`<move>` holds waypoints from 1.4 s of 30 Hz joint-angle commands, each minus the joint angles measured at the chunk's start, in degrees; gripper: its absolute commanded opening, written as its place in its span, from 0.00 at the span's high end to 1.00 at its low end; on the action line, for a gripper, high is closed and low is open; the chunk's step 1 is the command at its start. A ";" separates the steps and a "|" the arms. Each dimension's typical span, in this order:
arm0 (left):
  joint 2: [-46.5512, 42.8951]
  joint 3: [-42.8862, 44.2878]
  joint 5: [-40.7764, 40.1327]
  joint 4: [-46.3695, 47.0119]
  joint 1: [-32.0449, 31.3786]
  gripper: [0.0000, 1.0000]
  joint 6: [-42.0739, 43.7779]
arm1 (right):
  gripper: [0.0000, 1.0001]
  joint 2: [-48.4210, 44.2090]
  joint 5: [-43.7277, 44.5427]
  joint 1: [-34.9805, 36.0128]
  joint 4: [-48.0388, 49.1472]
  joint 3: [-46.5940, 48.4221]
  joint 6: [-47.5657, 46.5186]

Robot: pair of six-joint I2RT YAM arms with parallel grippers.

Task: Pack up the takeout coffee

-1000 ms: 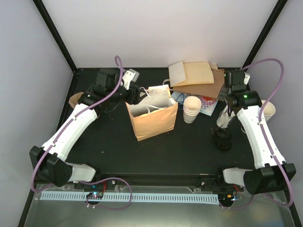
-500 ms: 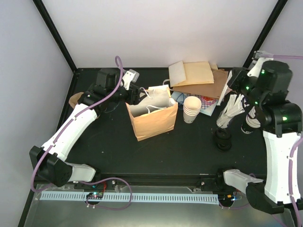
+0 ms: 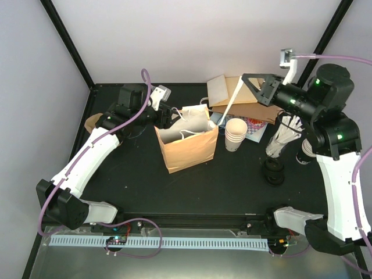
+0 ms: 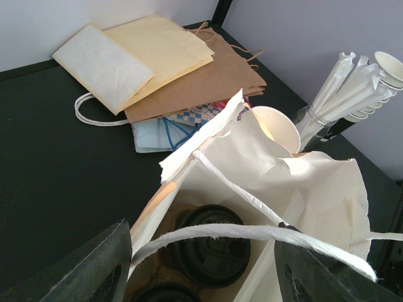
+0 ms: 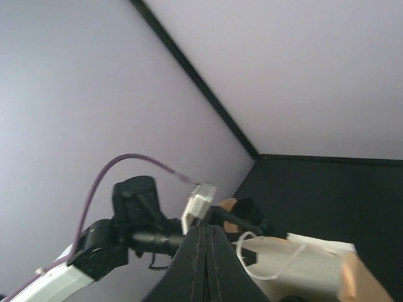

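The brown paper bag (image 3: pixel 186 148) stands open mid-table. In the left wrist view I look down into the bag (image 4: pixel 302 189), where the takeout coffee's black lid (image 4: pixel 211 245) shows at the bottom. A second black lid (image 4: pixel 160 294) peeks in at the frame's lower edge. My left gripper (image 3: pixel 167 116) is open at the bag's back-left rim, and the white handle cord (image 4: pixel 252 231) runs between the fingers (image 4: pixel 82 270). My right gripper (image 3: pixel 247 81) is raised behind the bag's right side, shut on a white wrapped straw (image 3: pixel 229 104) that slants down toward the bag's mouth.
A stack of lidless cream cups (image 3: pixel 235 135) stands right of the bag. A holder of wrapped straws (image 3: pixel 279 139) and a pile of black lids (image 3: pixel 274 172) sit further right. Flat paper bags (image 3: pixel 241 93) lie at the back. A brown tray (image 3: pixel 92 122) is at far left.
My right arm has lifted from the straw holder and swung left and up, carrying a straw toward the bag. The left arm and the bag have not moved.
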 commanded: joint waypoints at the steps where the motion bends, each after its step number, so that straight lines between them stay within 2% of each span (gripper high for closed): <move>1: -1.37 2.07 0.02 0.03 0.29 0.35 -0.30 | 0.99 2.15 -2.23 4.73 7.43 0.11 2.68; 10: -1.43 2.28 -0.26 -0.31 0.30 0.35 -0.54 | 0.99 8.75 3.28 16.02 13.63 1.57 1.47; 19: -1.49 2.24 -1.43 -0.88 0.30 0.35 -0.46 | 0.99 8.17 6.57 21.30 25.38 -11.62 2.87; 33: -0.63 3.04 -2.50 -1.09 0.32 0.35 -1.93 | 0.99 4.05 13.40 28.46 49.06 -35.42 12.55; 35: -0.74 3.02 -2.54 -1.00 0.33 0.35 -1.93 | 0.93 2.29 16.74 28.45 48.36 -38.08 12.42; 36: -0.68 3.03 -2.52 -1.00 0.33 0.35 -1.94 | 0.84 1.13 18.39 28.43 47.49 -39.16 11.80; 38: -0.87 3.06 -2.52 -1.00 0.31 0.35 -1.94 | 0.49 -1.31 22.05 28.42 44.77 -40.97 10.07; 39: -0.92 3.02 -2.51 -1.07 0.30 0.35 -1.95 | 0.40 -2.33 24.51 28.43 42.39 -41.27 8.69; 40: -0.92 3.06 -2.43 -1.07 0.30 0.35 -1.88 | 0.37 -3.14 26.73 28.45 39.35 -40.94 7.12; 42: -1.01 3.14 -2.30 -1.11 0.28 0.35 -1.86 | 0.36 -3.87 30.51 28.39 31.61 -38.54 3.64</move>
